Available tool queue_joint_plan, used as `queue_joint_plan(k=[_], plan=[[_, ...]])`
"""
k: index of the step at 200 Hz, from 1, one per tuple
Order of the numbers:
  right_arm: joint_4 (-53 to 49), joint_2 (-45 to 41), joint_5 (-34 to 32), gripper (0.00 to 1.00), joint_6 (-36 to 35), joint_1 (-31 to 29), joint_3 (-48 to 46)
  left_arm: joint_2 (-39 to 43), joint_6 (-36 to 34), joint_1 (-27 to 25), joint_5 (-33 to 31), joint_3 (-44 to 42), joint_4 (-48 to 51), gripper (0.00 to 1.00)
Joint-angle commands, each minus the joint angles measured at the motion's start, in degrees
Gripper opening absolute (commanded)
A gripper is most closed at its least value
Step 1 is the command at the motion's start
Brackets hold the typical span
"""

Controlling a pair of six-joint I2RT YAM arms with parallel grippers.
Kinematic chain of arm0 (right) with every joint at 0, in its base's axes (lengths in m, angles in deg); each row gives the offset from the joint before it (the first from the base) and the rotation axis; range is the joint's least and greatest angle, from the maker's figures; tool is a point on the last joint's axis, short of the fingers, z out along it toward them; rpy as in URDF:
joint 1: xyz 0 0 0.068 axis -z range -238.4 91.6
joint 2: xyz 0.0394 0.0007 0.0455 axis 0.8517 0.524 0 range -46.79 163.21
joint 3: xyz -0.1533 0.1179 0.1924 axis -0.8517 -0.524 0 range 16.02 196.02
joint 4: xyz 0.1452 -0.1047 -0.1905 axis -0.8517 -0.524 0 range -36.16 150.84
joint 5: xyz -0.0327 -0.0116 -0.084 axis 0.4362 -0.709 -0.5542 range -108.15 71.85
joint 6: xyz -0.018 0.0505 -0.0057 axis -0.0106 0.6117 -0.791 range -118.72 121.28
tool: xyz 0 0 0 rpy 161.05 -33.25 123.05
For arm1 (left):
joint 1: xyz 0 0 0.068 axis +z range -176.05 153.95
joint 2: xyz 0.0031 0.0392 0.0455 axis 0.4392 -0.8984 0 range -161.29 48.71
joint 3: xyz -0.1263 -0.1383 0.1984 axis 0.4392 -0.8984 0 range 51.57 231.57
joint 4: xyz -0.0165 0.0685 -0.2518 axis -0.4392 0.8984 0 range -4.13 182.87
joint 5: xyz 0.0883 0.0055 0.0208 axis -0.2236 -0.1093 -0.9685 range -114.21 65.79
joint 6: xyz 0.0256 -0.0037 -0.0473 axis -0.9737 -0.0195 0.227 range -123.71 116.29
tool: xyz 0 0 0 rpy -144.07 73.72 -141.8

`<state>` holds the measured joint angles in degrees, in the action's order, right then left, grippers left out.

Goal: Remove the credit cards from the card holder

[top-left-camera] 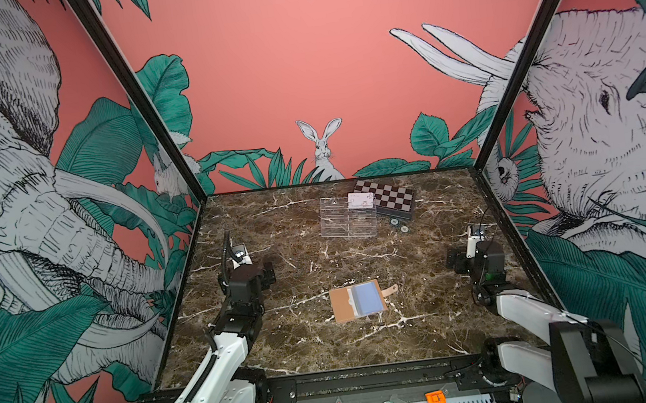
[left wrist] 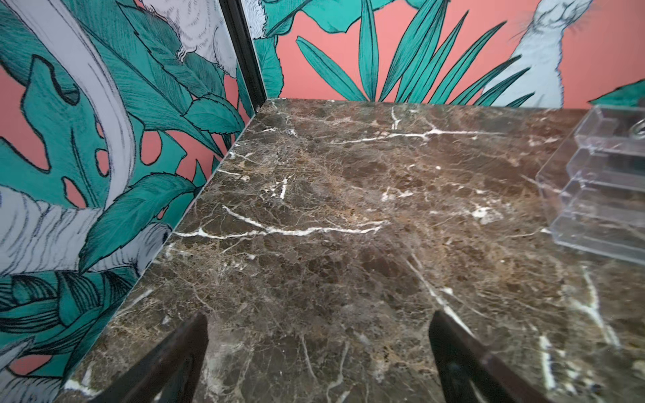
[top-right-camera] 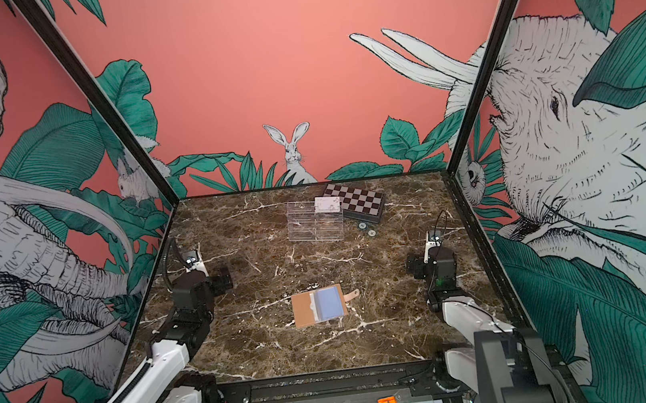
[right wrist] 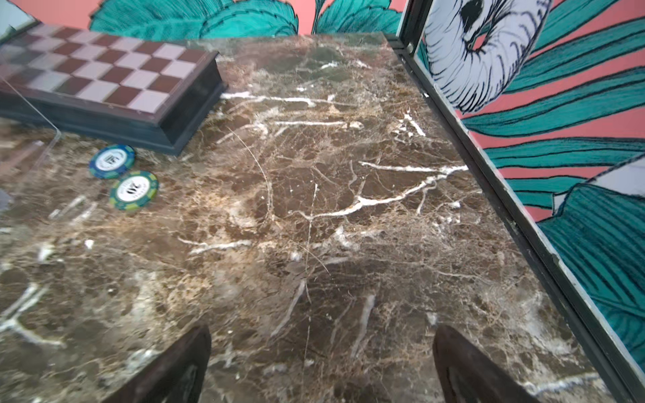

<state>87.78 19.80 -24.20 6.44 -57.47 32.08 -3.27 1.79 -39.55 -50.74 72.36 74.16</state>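
Both left tool (left wrist: 318,315) and right tool (right wrist: 323,329) gape empty; card holder (top-left-camera: 358,301) looks light, floppy; pinch slick credit cards (top-left-camera: 360,200) edgewise.

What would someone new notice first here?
A tan leather-like folding card holder lies open, pale blue sleeves up, in the middle of the brown marble table. Farther back, a clear acrylic tiered tray holds a small white card at its far end, beside a dark checkered box.
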Motion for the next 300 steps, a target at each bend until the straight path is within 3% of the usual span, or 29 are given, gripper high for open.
queue_joint_plan(k=[1, 47, 80, 120, 183, 300], plan=[[13.1, 3.8, -1.2, 0.98, -2.2, 0.4, 0.6, -2.9, -4.3, 1.9, -2.7, -3.1, -11.3, 0.99], [21.8, 15.8, 6.5, 0.95, -3.5, 0.7, 4.4, -14.0, -3.5, 6.7, 1.1, -8.4, -30.9, 0.99], [34.3, 21.8, 7.2, 0.97, -3.5, 0.7, 1.2, -18.7, -5.1, 9.9, 9.2, -8.3, -37.9, 0.99], [32.4, 20.6, 6.5, 0.97, -3.5, 0.7, 1.1, -24.3, -8.2, 12.2, 19.0, -6.0, -41.7, 0.99], [30.3, 20.6, 6.1, 0.97, -3.2, 0.7, 2.1, -37.5, -9.5, 12.3, 22.8, -3.6, -51.6, 0.99], [25.6, 20.6, 4.4, 0.98, -2.2, 0.7, 4.5, -36.7, -11.5, 12.4, 27.9, -0.5, -44.4, 0.99]])
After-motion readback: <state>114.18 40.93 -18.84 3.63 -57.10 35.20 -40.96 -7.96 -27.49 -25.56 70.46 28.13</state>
